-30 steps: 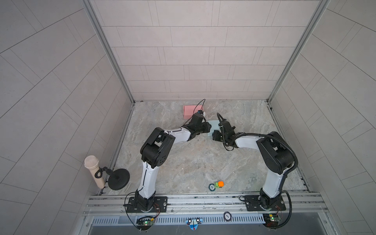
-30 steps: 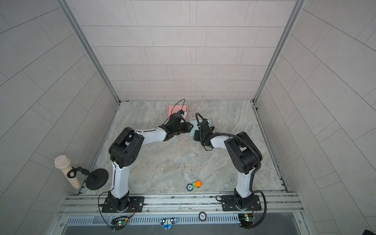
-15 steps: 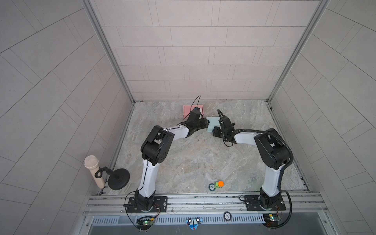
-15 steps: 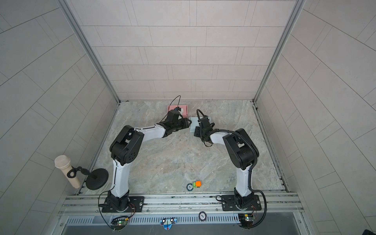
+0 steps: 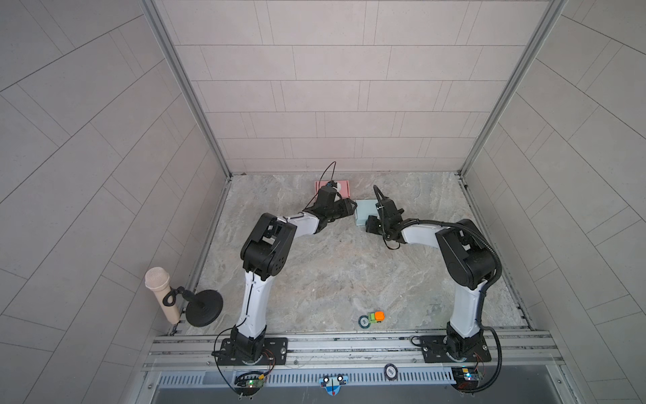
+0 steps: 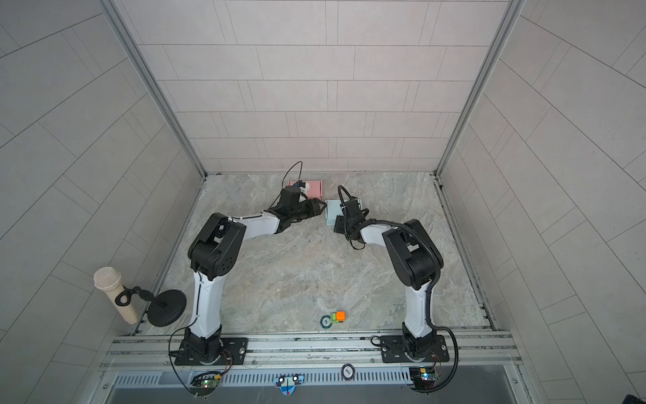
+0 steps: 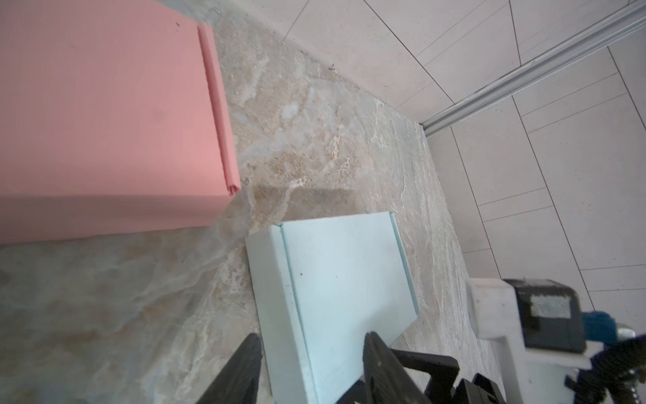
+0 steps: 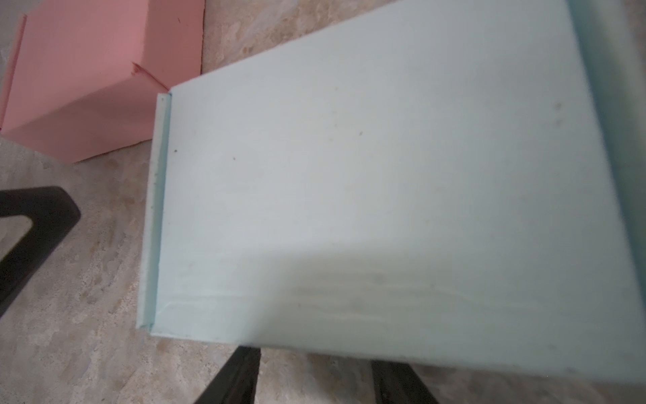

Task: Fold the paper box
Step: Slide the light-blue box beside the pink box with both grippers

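The light blue paper box point(image 5: 364, 209) point(image 6: 333, 210) lies flat on the stone floor near the back, lid down. In the left wrist view the box point(image 7: 342, 280) has its side wall between the jaws of my left gripper point(image 7: 311, 353), which stand open with a gap on one side. In both top views that left gripper point(image 5: 351, 210) point(image 6: 320, 208) sits at the box's left edge. My right gripper point(image 5: 368, 224) point(image 6: 337, 222) is at the box's near edge. In the right wrist view the box point(image 8: 349, 175) hides the tips of the right gripper point(image 8: 316, 363), open over bare floor.
A pink box point(image 5: 344, 187) point(image 7: 105, 105) point(image 8: 87, 87) stands just behind and left of the blue one, close to the back wall. A microphone on a stand point(image 5: 159, 292) is at the front left. A small orange and green toy point(image 5: 375, 316) lies near the front rail.
My left gripper's jaws have widened at the box's left edge. Both wrists have shifted slightly towards the back wall. The right jaws keep the same width.
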Controlling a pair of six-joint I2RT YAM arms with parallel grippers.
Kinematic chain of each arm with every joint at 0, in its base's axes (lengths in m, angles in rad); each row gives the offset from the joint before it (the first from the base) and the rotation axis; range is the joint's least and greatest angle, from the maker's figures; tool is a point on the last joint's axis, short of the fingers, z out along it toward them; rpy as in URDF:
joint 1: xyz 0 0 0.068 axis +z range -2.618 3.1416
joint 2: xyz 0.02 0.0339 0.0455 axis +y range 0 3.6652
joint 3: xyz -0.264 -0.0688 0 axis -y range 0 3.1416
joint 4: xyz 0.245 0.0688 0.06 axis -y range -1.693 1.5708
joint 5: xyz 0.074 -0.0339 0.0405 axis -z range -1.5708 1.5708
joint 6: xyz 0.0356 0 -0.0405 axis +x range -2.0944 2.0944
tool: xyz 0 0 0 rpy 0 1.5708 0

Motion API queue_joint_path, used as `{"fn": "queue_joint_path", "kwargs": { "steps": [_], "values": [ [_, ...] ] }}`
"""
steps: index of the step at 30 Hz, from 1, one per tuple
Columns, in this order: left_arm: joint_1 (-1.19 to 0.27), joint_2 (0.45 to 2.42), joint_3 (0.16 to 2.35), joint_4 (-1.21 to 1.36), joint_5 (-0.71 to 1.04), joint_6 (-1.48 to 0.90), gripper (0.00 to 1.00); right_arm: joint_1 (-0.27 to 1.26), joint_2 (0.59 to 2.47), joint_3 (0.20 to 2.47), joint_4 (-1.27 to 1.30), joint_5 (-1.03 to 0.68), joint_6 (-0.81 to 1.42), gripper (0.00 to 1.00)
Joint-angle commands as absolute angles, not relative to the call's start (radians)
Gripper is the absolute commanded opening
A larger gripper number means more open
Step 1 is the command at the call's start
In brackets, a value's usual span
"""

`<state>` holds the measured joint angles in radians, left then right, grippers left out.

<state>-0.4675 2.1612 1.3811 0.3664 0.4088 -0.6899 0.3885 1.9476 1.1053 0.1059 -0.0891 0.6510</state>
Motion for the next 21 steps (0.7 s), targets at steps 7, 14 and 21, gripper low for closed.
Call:
{"fn": "queue_joint_path", "kwargs": {
  "steps": [7, 14, 21],
  "values": [
    [-0.475, 2.258, 1.46, 0.417, 0.457, -0.744, 0.52, 0.383, 1.989, 1.122, 0.057, -0.081, 0.656, 0.53],
    [-0.493, 2.316, 1.533, 0.453, 0.48, -0.801, 0.5, 0.383, 1.994, 1.135, 0.056, -0.081, 0.66, 0.53],
    [-0.494, 2.38, 1.608, 0.465, 0.494, -0.852, 0.5, 0.382, 2.0, 1.144, 0.055, -0.075, 0.662, 0.52]
  ]
}}
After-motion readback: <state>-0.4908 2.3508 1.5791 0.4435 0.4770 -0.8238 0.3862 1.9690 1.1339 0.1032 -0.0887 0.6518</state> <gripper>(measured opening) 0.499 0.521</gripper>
